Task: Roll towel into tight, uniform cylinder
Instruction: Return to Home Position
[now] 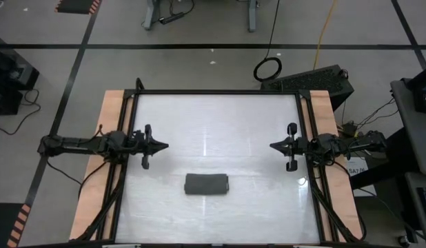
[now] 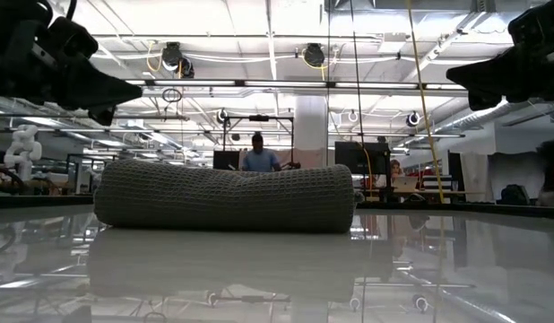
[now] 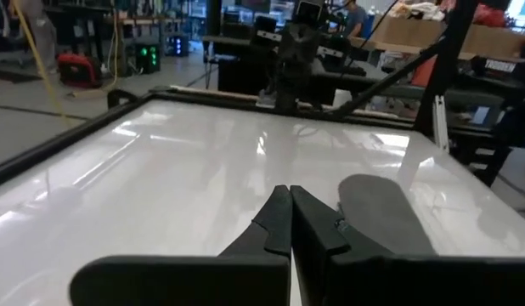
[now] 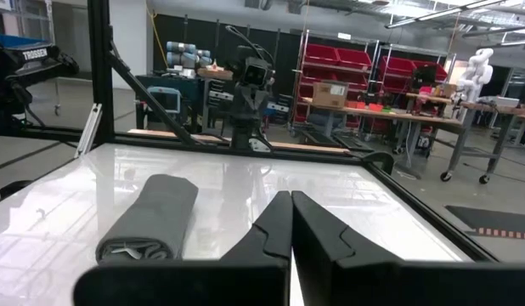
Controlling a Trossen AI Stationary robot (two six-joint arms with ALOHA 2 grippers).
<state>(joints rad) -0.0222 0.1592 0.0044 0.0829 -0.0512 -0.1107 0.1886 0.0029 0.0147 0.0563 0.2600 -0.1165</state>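
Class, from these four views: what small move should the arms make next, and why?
Probably no more rolling: the towel already lies as a cylinder on the table, touched by nothing. The left pincer and right pincer are shut, raised and well to either side, so easing each arm back to rest seems best.

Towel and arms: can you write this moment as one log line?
towel: rolled, lying on table | left gripper: shut, raised, apart from towel | right gripper: shut, raised, apart from towel
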